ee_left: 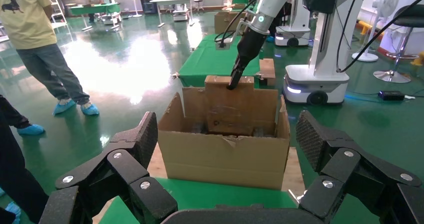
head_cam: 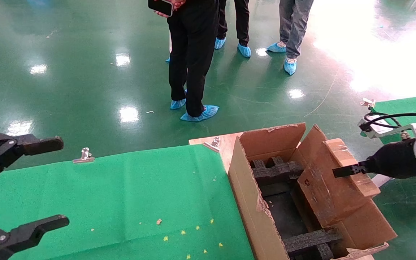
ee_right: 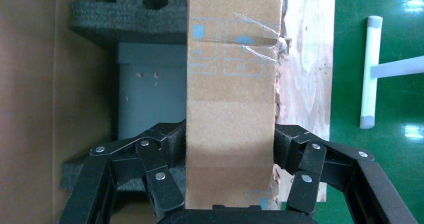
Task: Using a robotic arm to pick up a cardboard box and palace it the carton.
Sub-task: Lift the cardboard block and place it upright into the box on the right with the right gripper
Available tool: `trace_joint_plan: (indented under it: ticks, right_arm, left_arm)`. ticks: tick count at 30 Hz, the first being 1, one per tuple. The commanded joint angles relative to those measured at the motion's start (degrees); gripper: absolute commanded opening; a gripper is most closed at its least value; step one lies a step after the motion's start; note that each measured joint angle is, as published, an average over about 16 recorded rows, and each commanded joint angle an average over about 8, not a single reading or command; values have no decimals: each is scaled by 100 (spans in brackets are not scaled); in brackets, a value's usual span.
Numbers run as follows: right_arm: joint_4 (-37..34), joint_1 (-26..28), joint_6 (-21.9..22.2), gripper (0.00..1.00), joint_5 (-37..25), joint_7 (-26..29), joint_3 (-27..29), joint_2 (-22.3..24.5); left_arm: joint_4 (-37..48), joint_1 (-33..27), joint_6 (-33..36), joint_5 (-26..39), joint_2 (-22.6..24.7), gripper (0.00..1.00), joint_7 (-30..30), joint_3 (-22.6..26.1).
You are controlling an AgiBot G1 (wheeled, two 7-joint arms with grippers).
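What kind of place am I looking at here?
Probably a robot lab or test hall: a glossy green floor, onlookers wearing blue shoe covers, another wheeled robot, and work tables draped in green cloth.

- The cardboard box (ee_right: 231,104): matt brown card with clear glossy tape.
- The carton (head_cam: 262,202): rough corrugated card with ragged edges, holding coarse black foam blocks (head_cam: 276,169).
- The bench (head_cam: 121,195): matt green cloth.
- The floor (head_cam: 85,72): glossy green.

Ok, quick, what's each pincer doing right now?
Left pincer: open, holding nothing, over the green table.
Right pincer: closed on the cardboard box, over the carton.
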Motion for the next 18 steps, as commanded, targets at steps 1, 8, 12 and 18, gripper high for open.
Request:
trace_joint_plan:
  ticks: [1, 8, 12, 18]
  right_arm:
    - [90, -44, 145, 0, -54, 152, -36, -23]
    - [193, -285, 495, 0, -134, 383, -123, -113]
    - [163, -478, 693, 0, -110, 449, -138, -206]
    - [24, -810, 934, 0, -4, 434, -119, -360]
  left_arm:
    - [0, 0, 0, 0, 0, 100, 0, 0]
    - [0, 0, 0, 0, 0, 100, 0, 0]
    - [0, 0, 0, 0, 0, 100, 0, 1]
    - [0, 0, 0, -1, 0, 100, 0, 1]
